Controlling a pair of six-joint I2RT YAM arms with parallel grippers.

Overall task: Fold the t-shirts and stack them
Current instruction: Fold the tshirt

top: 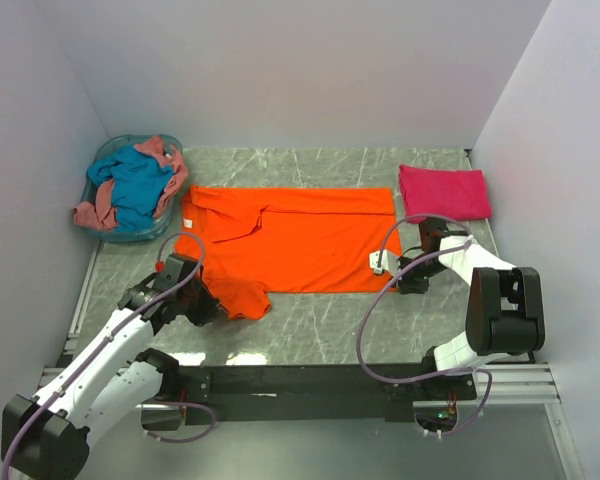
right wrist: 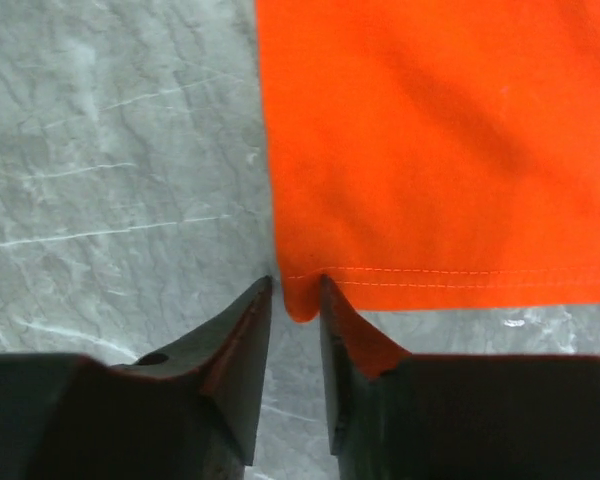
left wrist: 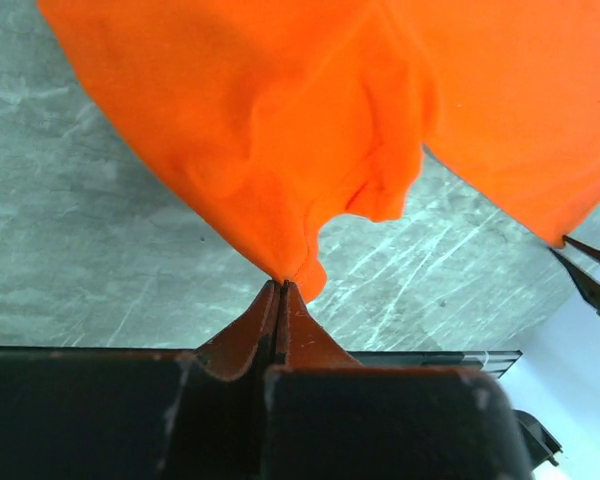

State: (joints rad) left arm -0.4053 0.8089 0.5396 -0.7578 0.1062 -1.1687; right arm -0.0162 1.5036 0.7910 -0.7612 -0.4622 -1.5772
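Across the middle of the grey marbled tabletop (top: 320,325), spread mostly flat: orange shirt (top: 310,240), collar end to the left, hem to the right. Near-left part of it, by the sleeve, bunched and drawn up off the surface into a peak.

At that peak, left claw (left wrist: 282,290), pressed together, pinching a fold of the orange cloth right at the tips. Cloth fanning out from the pinch, wrinkled, with bare stone showing beneath and to either side.

At the near-right corner of the hem, right claw (right wrist: 295,292), low over the tabletop, tips parted narrowly. Stitched hem corner sitting just between the two tips. Right tip touching or all but touching the cloth, a sliver of gap at the left tip. No firm pinch to be seen. Rest of the hem lying flat and smooth beyond.

At the far right, just beyond the orange hem: magenta shirt (top: 443,192), folded into a neat rectangle, lying alone.

At the far left corner: pale blue round basket (top: 130,141), holding teal shirt (top: 140,185) and salmon shirt (top: 92,213), both crumpled, the salmon one spilling over the rim.
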